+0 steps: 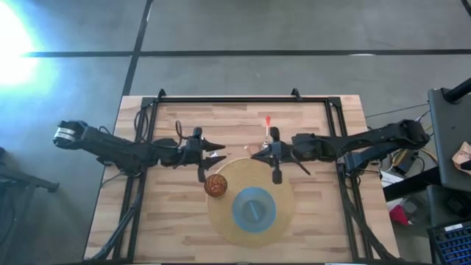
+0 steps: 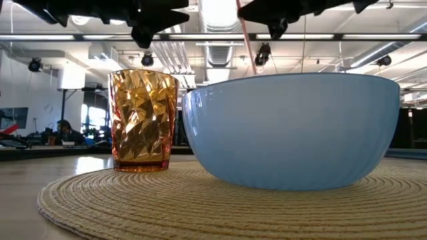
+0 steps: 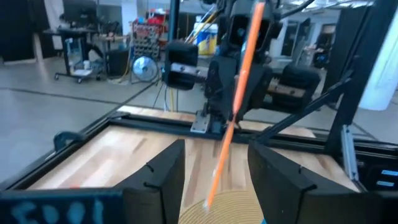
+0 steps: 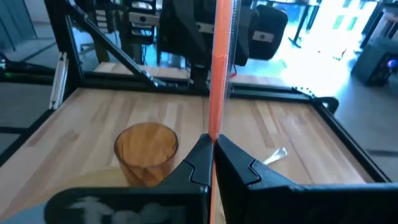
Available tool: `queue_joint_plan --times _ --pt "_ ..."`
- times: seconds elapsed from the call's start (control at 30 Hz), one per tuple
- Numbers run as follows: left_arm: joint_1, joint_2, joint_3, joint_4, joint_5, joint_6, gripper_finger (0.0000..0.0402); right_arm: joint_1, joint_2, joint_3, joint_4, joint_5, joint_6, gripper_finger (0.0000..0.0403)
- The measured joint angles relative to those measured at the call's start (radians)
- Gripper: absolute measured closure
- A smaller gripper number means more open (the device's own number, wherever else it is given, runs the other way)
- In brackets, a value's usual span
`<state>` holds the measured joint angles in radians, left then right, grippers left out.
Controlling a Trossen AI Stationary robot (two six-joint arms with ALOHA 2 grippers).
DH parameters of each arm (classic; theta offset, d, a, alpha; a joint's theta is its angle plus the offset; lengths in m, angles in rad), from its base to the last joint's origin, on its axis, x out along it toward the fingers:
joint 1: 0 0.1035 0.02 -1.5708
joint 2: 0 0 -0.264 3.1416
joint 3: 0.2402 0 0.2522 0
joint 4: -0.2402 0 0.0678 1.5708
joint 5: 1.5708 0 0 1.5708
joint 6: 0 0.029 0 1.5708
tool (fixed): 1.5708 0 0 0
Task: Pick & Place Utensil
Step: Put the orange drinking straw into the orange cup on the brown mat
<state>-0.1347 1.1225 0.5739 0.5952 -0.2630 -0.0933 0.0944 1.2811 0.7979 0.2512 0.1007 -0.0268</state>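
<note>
An orange, stick-like utensil (image 4: 219, 74) is in my right gripper (image 4: 213, 149), which is shut on it above the far edge of the round woven placemat (image 1: 283, 221). The utensil stands steeply. My left gripper (image 1: 221, 156) is open and faces the right one from the left; the utensil (image 3: 239, 87) shows just beyond its fingers. An amber faceted cup (image 1: 215, 184) and a light blue bowl (image 1: 254, 208) stand on the placemat. My right gripper pinches the utensil's orange shaft (image 4: 215, 127) between its two fingers, which lie across it and come level from the table's right. The utensil is steeply tilted and runs above and below the fingers. Whether its lower end (image 3: 210, 196) touches the placemat or not, I cannot tell.
A black frame (image 1: 243, 98) runs around the wooden table top (image 1: 162, 213). A small shiny piece (image 4: 273, 155) lies on the wood beyond the placemat's far edge. Bare wood shows to the left and right of the placemat.
</note>
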Motion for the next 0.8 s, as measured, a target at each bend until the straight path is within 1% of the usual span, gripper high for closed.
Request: queue_joint_plan --times 0.13,0.43,0.6,0.8 --pt "0.0 0.0 -0.024 0.061 0.018 0.014 0.0234 -0.001 0.057 0.0 0.084 -0.002 -0.01 0.0394" --pt "0.0 0.0 -0.02 0.095 0.029 0.037 0.0234 -0.001 0.172 0.0 0.291 -0.005 -0.01 0.0394" --pt "0.0 0.0 -0.019 0.103 0.067 0.039 0.0234 -0.003 0.217 0.04 0.303 -0.005 -0.005 0.0394" --pt "0.0 0.0 -0.019 0.102 0.075 0.039 0.0234 -0.003 0.281 0.109 0.304 -0.004 -0.003 0.0394"
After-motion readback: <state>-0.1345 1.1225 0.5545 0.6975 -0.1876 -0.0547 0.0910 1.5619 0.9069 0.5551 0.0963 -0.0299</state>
